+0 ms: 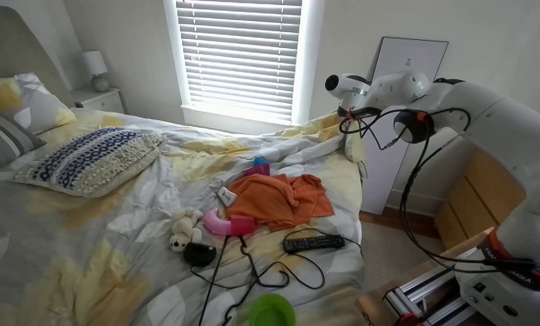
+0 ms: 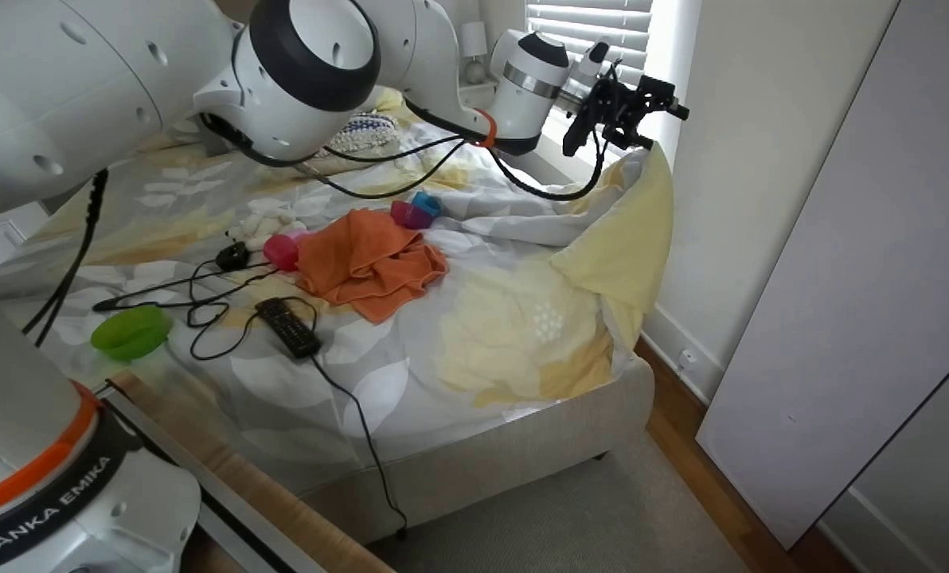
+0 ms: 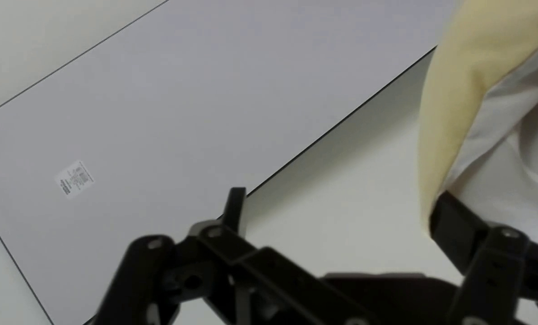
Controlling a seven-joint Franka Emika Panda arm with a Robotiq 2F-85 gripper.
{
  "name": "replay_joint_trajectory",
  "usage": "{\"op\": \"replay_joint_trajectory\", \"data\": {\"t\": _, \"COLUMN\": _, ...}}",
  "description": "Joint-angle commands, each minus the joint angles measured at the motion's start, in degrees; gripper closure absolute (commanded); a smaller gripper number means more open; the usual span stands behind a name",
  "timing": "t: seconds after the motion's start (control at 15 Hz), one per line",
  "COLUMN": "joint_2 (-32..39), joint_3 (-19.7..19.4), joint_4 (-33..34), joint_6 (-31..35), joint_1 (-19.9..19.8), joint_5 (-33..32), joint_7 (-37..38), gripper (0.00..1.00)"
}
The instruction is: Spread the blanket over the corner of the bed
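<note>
The blanket is a grey, white and yellow floral cover, seen on the bed in both exterior views (image 1: pixel 306 149) (image 2: pixel 618 247). Its far edge stands raised and folded back near the bed's corner (image 2: pixel 630 390), with a yellow flap turned up. My gripper (image 2: pixel 656 115) is just above the raised tip of that flap. In the wrist view my gripper (image 3: pixel 343 205) has its fingers wide apart with bare wall between them. The blanket's yellow edge (image 3: pixel 449 122) lies against or just behind the right finger, not between the fingers. The gripper's fingers are hidden in an exterior view.
An orange cloth (image 1: pixel 274 199) (image 2: pixel 367 267), plastic cups (image 2: pixel 415 211), a stuffed toy (image 1: pixel 186 226), a remote (image 1: pixel 313 243), black cables and a green bowl (image 1: pixel 272 310) lie on the bed. A large panel (image 2: pixel 809 263) (image 3: pixel 206 113) leans on the wall beside the bed. A window (image 1: pixel 240 59) is behind.
</note>
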Motion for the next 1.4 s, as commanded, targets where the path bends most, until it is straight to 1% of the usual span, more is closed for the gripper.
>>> {"op": "replay_joint_trajectory", "data": {"t": 0.0, "joint_2": -1.5, "joint_3": 3.1, "joint_4": -0.9, "joint_6": -5.2, "joint_1": 0.1, "joint_5": 3.0, "joint_7": -5.6, "gripper": 0.0}}
{"op": "replay_joint_trajectory", "data": {"t": 0.07, "joint_2": -2.1, "joint_3": 4.4, "joint_4": -1.5, "joint_6": -7.4, "joint_1": 0.2, "joint_5": 4.2, "joint_7": -7.9, "gripper": 0.0}}
{"op": "replay_joint_trajectory", "data": {"t": 0.13, "joint_2": -2.2, "joint_3": 6.0, "joint_4": -0.8, "joint_6": -3.6, "joint_1": -0.8, "joint_5": 5.3, "joint_7": -8.8, "gripper": 0.0}}
{"op": "replay_joint_trajectory", "data": {"t": 0.2, "joint_2": -2.0, "joint_3": 6.6, "joint_4": 0.2, "joint_6": -2.8, "joint_1": -1.0, "joint_5": 6.3, "joint_7": -7.7, "gripper": 0.0}}
{"op": "replay_joint_trajectory", "data": {"t": 0.27, "joint_2": -2.5, "joint_3": 7.2, "joint_4": 0.0, "joint_6": -3.3, "joint_1": -0.9, "joint_5": 7.0, "joint_7": -8.5, "gripper": 0.0}}
{"op": "replay_joint_trajectory", "data": {"t": 0.33, "joint_2": -4.1, "joint_3": 9.3, "joint_4": -1.5, "joint_6": -6.6, "joint_1": -0.6, "joint_5": 8.7, "joint_7": -11.8, "gripper": 0.0}}
{"op": "replay_joint_trajectory", "data": {"t": 0.47, "joint_2": -5.2, "joint_3": 11.2, "joint_4": -2.1, "joint_6": -11.8, "joint_1": -0.4, "joint_5": 10.7, "joint_7": -15.6, "gripper": 0.0}}
{"op": "replay_joint_trajectory", "data": {"t": 0.67, "joint_2": -5.9, "joint_3": 14.2, "joint_4": -1.8, "joint_6": -18.8, "joint_1": -0.9, "joint_5": 13.9, "joint_7": -19.6, "gripper": 0.0}}
{"op": "replay_joint_trajectory", "data": {"t": 0.87, "joint_2": -7.2, "joint_3": 16.9, "joint_4": -1.7, "joint_6": -26.9, "joint_1": -1.0, "joint_5": 17.4, "joint_7": -22.0, "gripper": 0.0}}
{"op": "replay_joint_trajectory", "data": {"t": 1.0, "joint_2": -8.9, "joint_3": 19.4, "joint_4": -2.1, "joint_6": -30.1, "joint_1": -1.1, "joint_5": 20.2, "joint_7": -23.2, "gripper": 0.0}}
{"op": "replay_joint_trajectory", "data": {"t": 1.13, "joint_2": -11.3, "joint_3": 21.9, "joint_4": -2.9, "joint_6": -31.8, "joint_1": -1.0, "joint_5": 23.0, "joint_7": -24.1, "gripper": 0.0}}
{"op": "replay_joint_trajectory", "data": {"t": 1.33, "joint_2": -16.4, "joint_3": 25.9, "joint_4": -4.9, "joint_6": -34.4, "joint_1": -0.9, "joint_5": 26.9, "joint_7": -26.6, "gripper": 0.0}}
